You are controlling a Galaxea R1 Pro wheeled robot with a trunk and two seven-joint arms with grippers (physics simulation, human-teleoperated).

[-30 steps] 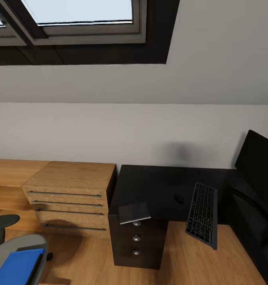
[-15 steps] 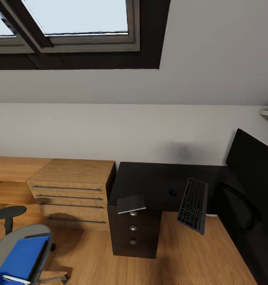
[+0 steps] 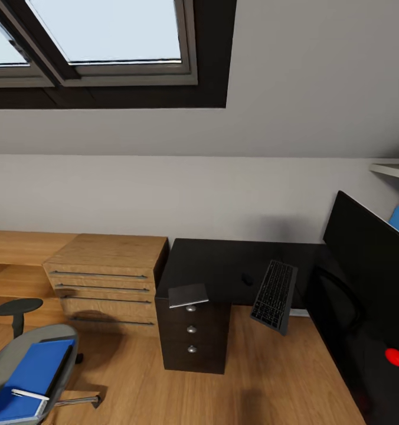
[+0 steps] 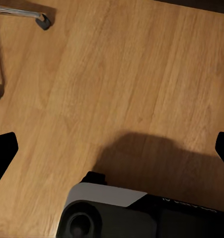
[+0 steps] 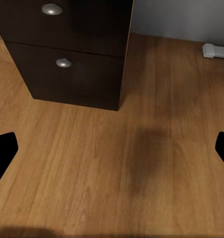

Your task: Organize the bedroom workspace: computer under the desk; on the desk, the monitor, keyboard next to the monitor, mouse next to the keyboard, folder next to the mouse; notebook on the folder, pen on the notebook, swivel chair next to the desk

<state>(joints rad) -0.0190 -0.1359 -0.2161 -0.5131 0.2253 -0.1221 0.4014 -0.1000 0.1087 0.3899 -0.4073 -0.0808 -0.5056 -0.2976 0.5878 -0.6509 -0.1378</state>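
Where the head view looks down into the room, a black desk (image 3: 223, 262) against the white wall. On its top, a small dark mouse (image 3: 247, 278); just beside that, at 3 o'clock, the keyboard (image 3: 274, 296), tilted, its near end hanging past the desk's front edge. At 8 o'clock from the mouse, a grey notebook (image 3: 188, 294) on the desk's corner, jutting out above the drawer unit (image 3: 192, 339). At 3 o'clock in the picture, the big black monitor (image 3: 370, 260), seen slantwise, with a shelf (image 3: 394, 170) on the wall above it. Touching the desk at 9 o'clock, a wooden chest of drawers (image 3: 108, 277). At 7 o'clock, well apart from the desk, the swivel chair (image 3: 10, 366), with the blue folder (image 3: 31, 375) flat on its seat and a slim white thing (image 3: 29, 394) across the folder's near end; too small to tell what. At 11 o'clock, a skylight (image 3: 105, 32).

In the left wrist view, the left claw (image 4: 112, 151) spread wide, dark fingertips (image 4: 2, 153) at opposite edges, nothing between them but the wooden floor (image 4: 121, 74). Beyond, a chair leg ending in a castor (image 4: 42, 21).

In the right wrist view, the right claw (image 5: 112, 151) likewise wide, empty, over bare floor. Ahead, the dark drawer unit with two round knobs (image 5: 64, 62).
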